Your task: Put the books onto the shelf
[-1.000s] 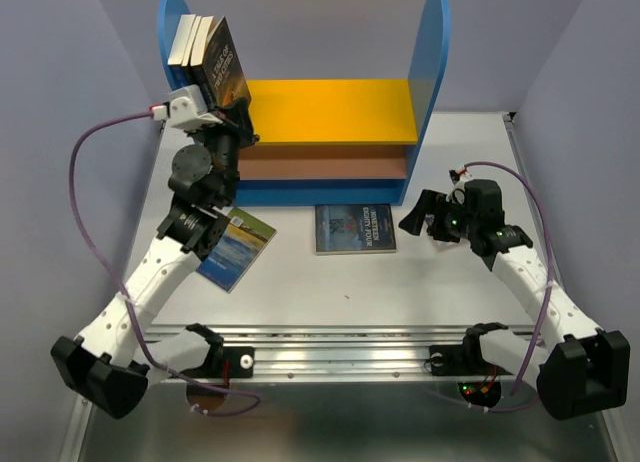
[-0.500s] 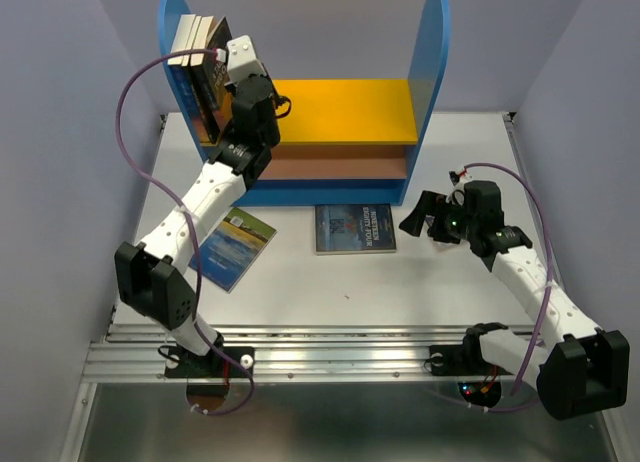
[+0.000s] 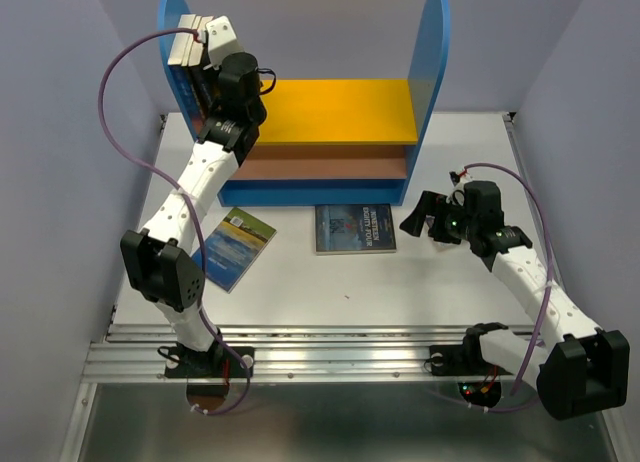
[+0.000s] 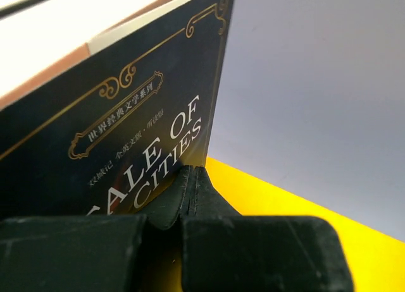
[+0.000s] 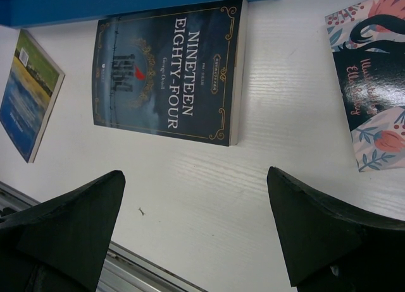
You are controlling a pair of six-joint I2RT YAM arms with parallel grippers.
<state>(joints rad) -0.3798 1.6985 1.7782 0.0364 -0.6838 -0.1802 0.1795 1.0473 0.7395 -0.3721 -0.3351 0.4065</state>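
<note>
Your L hand (image 4: 193, 191) is up at the shelf (image 3: 330, 110), on the yellow upper board. Its fingers are pinched fully together w/ nothing btwn them, and the tips rest against the cover of A Tale of Two Cities (image 4: 126, 134). That book stands w/ a few other books (image 3: 190, 40) against the left blue panel (image 3: 170, 72). No books show on the lower brown board (image 3: 320, 167).

Your R hand (image 5: 196, 178) hangs spread wide over the worktop (image 3: 400, 292) and holds nothing.

Three books lie flat there:
- Nineteen Eighty-Four (image 5: 168, 71), just in front of the shelf base
- a yellow-and-blue paperback (image 3: 235, 247) to its left
- a floral paperback (image 5: 373, 83) to its right

These look thin, light and floppy, w/ glossy covers that are prob. slick. Lying flat they give you no pinch, so you'd likely need to lift an edge first. Grip near the spine, where a book is stiffest. The standing ones could tip w/o support.
</note>
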